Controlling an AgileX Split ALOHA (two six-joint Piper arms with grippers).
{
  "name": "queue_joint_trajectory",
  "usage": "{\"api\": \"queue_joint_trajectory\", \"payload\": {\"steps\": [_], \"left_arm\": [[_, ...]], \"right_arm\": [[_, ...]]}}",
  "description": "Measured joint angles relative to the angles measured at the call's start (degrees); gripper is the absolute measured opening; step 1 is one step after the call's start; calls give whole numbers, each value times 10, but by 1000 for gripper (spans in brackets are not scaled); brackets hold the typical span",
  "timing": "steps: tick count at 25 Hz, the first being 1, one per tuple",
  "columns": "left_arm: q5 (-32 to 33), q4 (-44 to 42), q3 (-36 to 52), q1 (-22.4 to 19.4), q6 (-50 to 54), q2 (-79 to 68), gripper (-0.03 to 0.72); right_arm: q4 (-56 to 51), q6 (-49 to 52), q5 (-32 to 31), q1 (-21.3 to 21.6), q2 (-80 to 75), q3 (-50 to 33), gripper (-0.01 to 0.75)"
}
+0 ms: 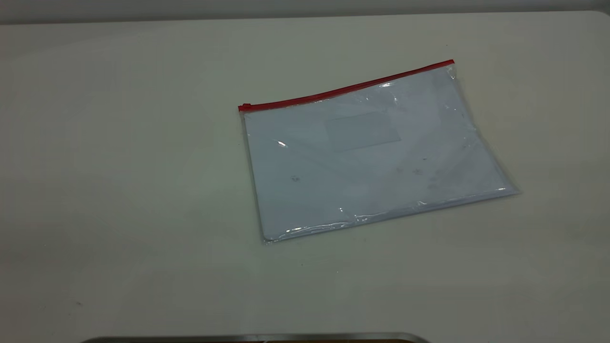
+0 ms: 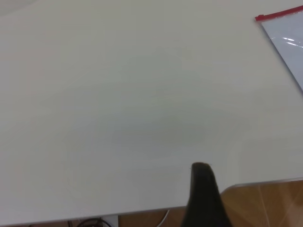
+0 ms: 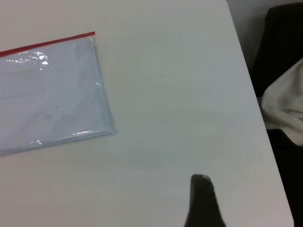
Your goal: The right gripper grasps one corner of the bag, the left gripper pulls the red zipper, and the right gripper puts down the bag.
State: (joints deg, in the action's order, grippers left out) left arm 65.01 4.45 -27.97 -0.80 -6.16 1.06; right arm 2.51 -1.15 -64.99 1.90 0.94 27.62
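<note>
Both hands show only one dark fingertip each, grip state unreadable; the bag (image 1: 367, 152) lies flat, untouched.

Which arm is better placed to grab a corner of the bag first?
Probably the right: the flat clear-plastic bag lies on the right half of the white table, and the right wrist view shows its right end corners nearest.

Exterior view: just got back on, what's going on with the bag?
Nothing is handling it yet. The bag lies flat on the table, the red zipper along its far edge with the slider at the exterior view's left end. Neither gripper shows there; the left gripper and right gripper hang well clear of the bag.
</note>
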Motion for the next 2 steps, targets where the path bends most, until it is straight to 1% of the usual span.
{"api": "queue_joint_trajectory", "payload": {"steps": [2], "left_arm": [[0, 0, 0, 0, 0, 0, 588]], "right_arm": [[0, 0, 0, 0, 0, 0, 547]]}}
